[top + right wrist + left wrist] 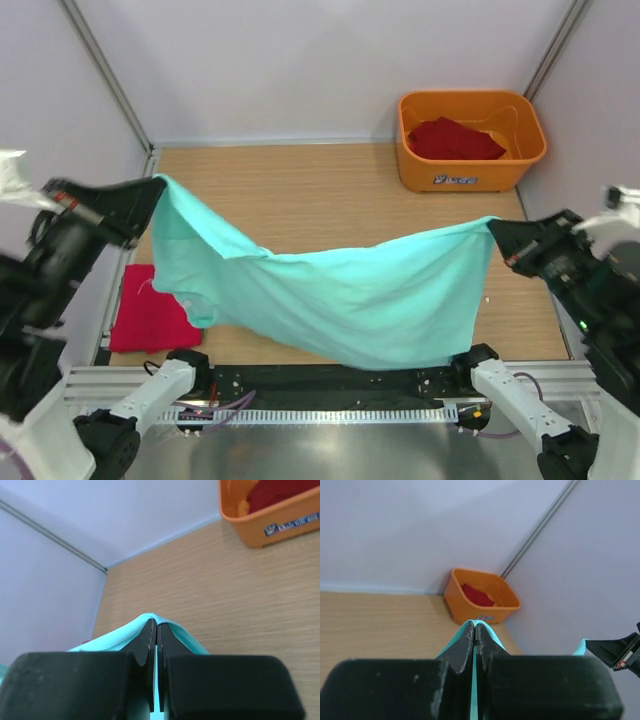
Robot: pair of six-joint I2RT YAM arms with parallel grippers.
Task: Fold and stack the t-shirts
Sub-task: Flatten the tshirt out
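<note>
The mint-green t-shirt (340, 300) hangs unfolded above the table (330, 190), its corners clamped in the left gripper (157, 186) and right gripper (494, 228); one red t-shirt (150, 310) lies apparently folded, another red shirt (455, 138) waits in the orange tub (470, 178).

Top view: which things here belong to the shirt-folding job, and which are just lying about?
Job:
mint-green t-shirt, held up by left hand and right hand
near-left red t-shirt
far-right red t-shirt

Lying about:
orange tub, holding that last shirt
</note>
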